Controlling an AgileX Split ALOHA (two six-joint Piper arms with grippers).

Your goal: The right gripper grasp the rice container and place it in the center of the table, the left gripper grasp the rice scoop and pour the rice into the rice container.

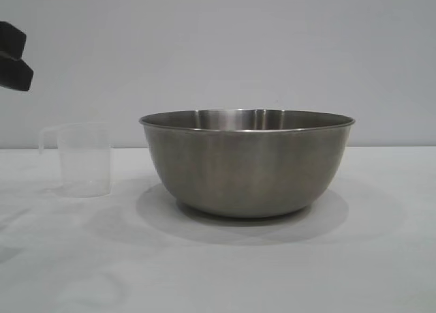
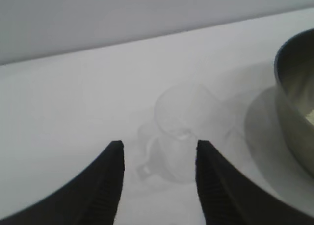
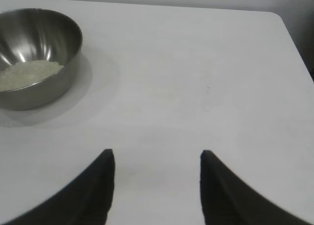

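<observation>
The steel rice container (image 1: 246, 161) stands upright at the middle of the white table (image 1: 218, 272). In the right wrist view it (image 3: 44, 48) holds a heap of rice (image 3: 27, 73). The clear plastic rice scoop (image 1: 82, 159) stands upright on the table left of it, apart from it, and looks empty; it shows faintly in the left wrist view (image 2: 181, 132). My left gripper (image 2: 159, 149) is open, raised above and in front of the scoop, holding nothing; it shows at the exterior view's left edge (image 1: 13, 64). My right gripper (image 3: 157, 156) is open and empty over bare table, away from the container.
A plain grey wall (image 1: 218, 47) stands behind the table. The table's far edge and corner (image 3: 274, 14) show in the right wrist view.
</observation>
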